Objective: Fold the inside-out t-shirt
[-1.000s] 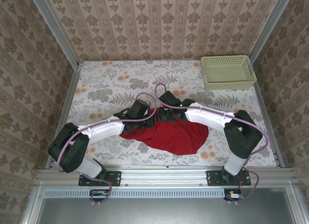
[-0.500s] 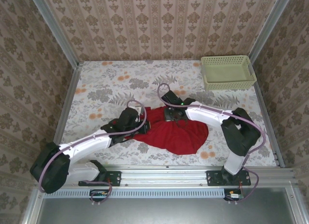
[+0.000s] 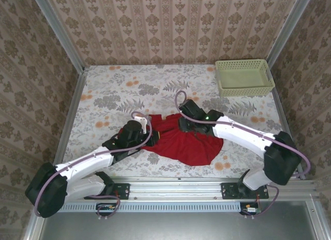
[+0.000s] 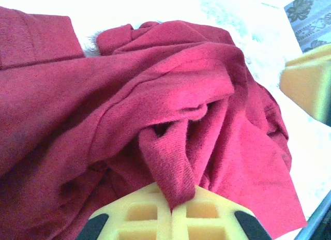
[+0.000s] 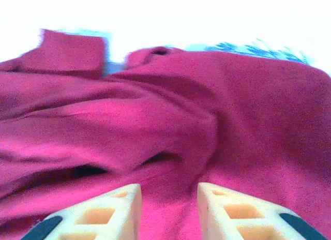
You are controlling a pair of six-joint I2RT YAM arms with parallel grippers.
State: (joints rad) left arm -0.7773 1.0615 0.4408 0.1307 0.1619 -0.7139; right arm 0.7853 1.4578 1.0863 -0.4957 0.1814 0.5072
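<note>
Left wrist view: left gripper (image 4: 172, 215) is clamped tight on a raised ridge of the inside-out t-shirt (image 4: 155, 95). The pinched fold runs from between the fingers toward 12 o'clock.

Right wrist view: right gripper (image 5: 169, 209) has its fingers a narrow gap apart, low over the cloth. Nothing is seen nipped between them.

Top external view: the garment lies crumpled in a heap on the 6 o'clock side of the table (image 3: 114, 85). The left gripper is at its 9 o'clock edge and the right gripper at its 12 o'clock edge. A basket (image 3: 243, 77) stands well apart at 2 o'clock.

Assessment: the cloth is judged light, limp and not slippery. It will sag and drag rather than hold shape, and a shallow pinch may lift one layer only.

Recommended holds: hem or shoulder seams, both layers together, at two well-separated points so the body hangs flat. No fragility concern.
</note>
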